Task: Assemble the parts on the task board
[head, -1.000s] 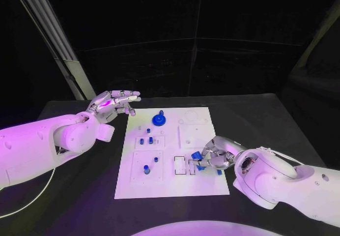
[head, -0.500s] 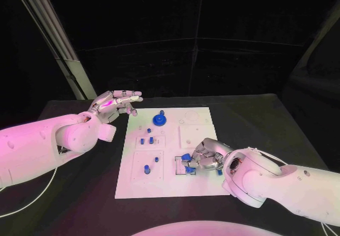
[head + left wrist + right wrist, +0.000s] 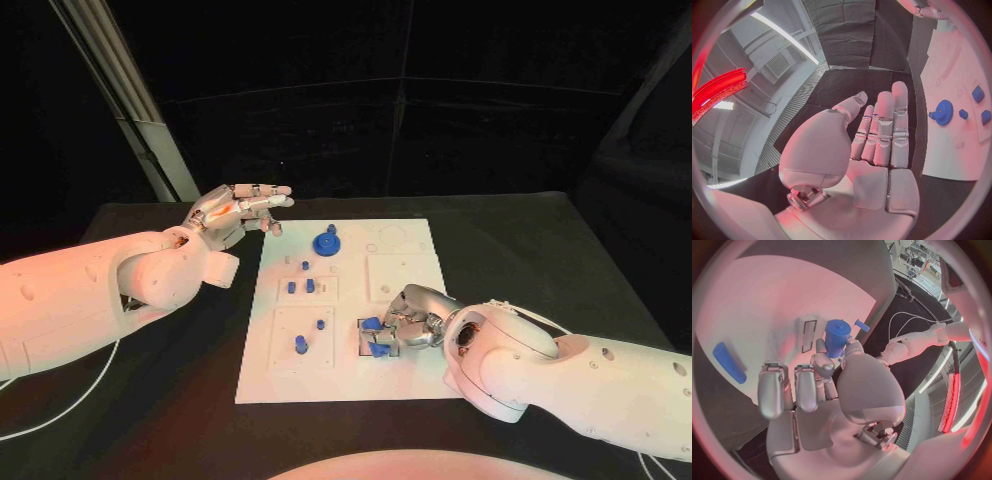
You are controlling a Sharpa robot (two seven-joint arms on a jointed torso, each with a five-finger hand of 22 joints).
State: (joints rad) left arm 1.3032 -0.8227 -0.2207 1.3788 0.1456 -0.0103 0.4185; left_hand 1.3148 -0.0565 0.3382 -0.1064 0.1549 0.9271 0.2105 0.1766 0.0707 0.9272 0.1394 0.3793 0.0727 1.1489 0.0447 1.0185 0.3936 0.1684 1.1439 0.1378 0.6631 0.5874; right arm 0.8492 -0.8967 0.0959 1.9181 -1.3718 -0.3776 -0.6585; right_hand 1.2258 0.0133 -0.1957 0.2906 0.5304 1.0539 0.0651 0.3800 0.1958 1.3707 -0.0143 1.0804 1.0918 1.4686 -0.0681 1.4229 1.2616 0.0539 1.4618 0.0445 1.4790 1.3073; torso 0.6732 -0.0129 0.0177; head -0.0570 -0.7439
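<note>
Here our right hand pinches a blue cylindrical part upright just above the slotted near-right block of the task board, while our left hand hovers open, empty, well apart.

Readable text: none on the task board, its blue parts, or either arm.

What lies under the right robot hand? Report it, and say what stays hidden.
The right robot hand holds a blue part over the white board, beside a dark slot. Another blue piece shows at its fingers. The board under its palm is covered.
</note>
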